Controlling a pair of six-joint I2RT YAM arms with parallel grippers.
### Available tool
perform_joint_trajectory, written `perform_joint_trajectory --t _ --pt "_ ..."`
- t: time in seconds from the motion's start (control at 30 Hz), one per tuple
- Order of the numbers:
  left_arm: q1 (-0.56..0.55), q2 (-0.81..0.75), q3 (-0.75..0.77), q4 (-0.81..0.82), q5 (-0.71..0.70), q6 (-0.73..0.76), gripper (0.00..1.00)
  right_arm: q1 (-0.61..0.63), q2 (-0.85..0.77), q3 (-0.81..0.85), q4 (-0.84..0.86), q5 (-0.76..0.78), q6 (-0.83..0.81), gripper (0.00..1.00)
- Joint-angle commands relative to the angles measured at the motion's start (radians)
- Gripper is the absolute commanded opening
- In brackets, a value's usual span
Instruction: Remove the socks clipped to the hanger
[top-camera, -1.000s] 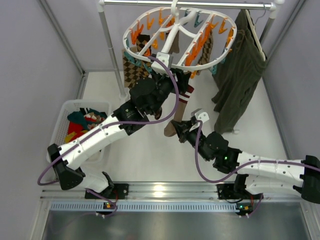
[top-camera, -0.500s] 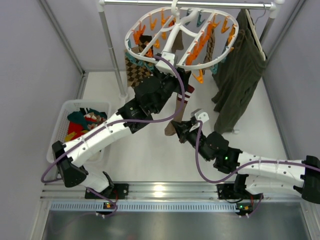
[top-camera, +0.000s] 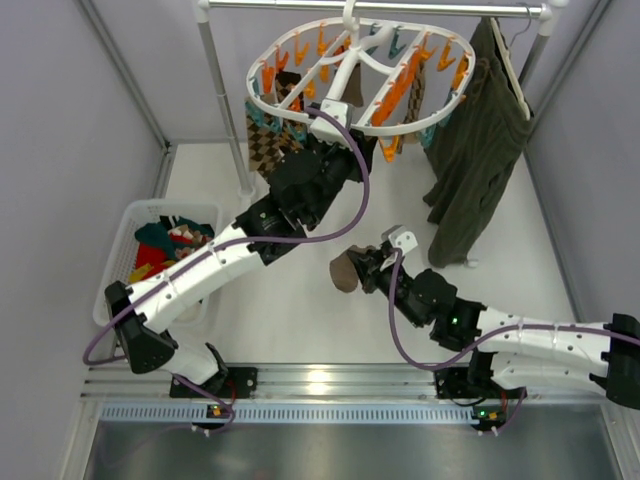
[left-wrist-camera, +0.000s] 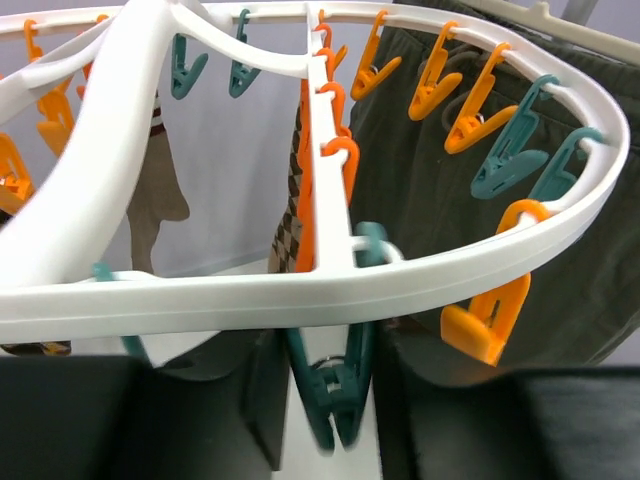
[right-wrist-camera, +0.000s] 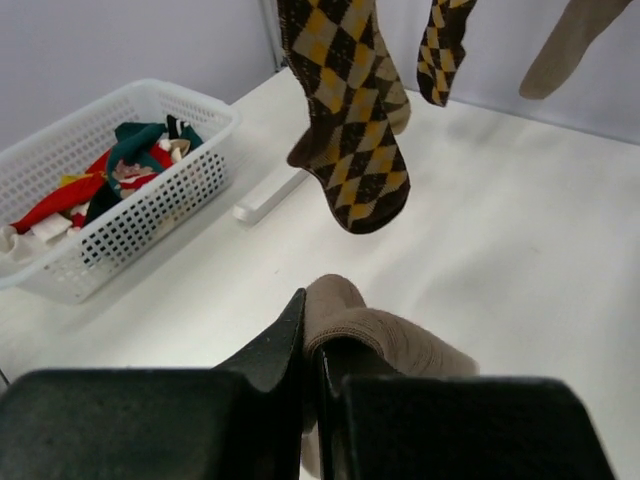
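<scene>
Cloth of a brown sock (right-wrist-camera: 400, 345) is pinched in the right fingers (right-wrist-camera: 312, 335); left fingers (left-wrist-camera: 328, 400) flank a teal clip (left-wrist-camera: 358, 345), contact unclear.

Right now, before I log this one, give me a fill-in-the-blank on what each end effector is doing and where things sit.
The right end effector grips a ____ sock with a striped cuff. The left end effector straddles a ____ clip on the hanger. The white basket stands on the ____ side of the table.
Missing words: brown; teal; left.
</scene>
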Motion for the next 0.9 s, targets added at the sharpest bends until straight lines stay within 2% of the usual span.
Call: perform_joint_trajectory --t 0.0,0.1,0.27,0.3,0.37,0.4,0.6,0.87 --pt "0.002 -0.023 0.009 0.057 -0.005 -0.007 0.41 0.021 -0.046 -0.026 -0.004 0.000 0.018 0.00" --pt "0.004 -0.051 -0.032 0.059 0.029 -0.040 0.55 0.021 -0.085 -0.062 -0.015 0.027 0.038 0.00" --pt "0.001 -0.132 -0.110 0.056 0.088 -0.103 0.72 0.021 -0.148 -0.111 -0.056 0.050 0.070 0.00" --pt "0.001 -0.148 -0.127 0.056 0.099 -0.110 0.81 0.021 -0.167 -0.115 -0.065 0.058 0.073 0.00" --pt "0.001 -0.191 -0.178 0.054 0.106 -0.139 0.89 0.021 -0.188 -0.122 -0.096 0.076 0.082 0.00" --pt "-0.001 -0.207 -0.202 0.056 0.115 -0.146 0.98 0.021 -0.196 -0.121 -0.107 0.081 0.084 0.00" --pt "-0.002 -0.335 -0.374 0.022 0.143 -0.240 0.98 0.021 -0.201 -0.081 -0.203 0.090 0.088 0.00" --pt "-0.007 -0.456 -0.388 -0.384 -0.049 -0.320 0.98 0.021 -0.089 0.000 -0.217 -0.055 0.088 0.00"
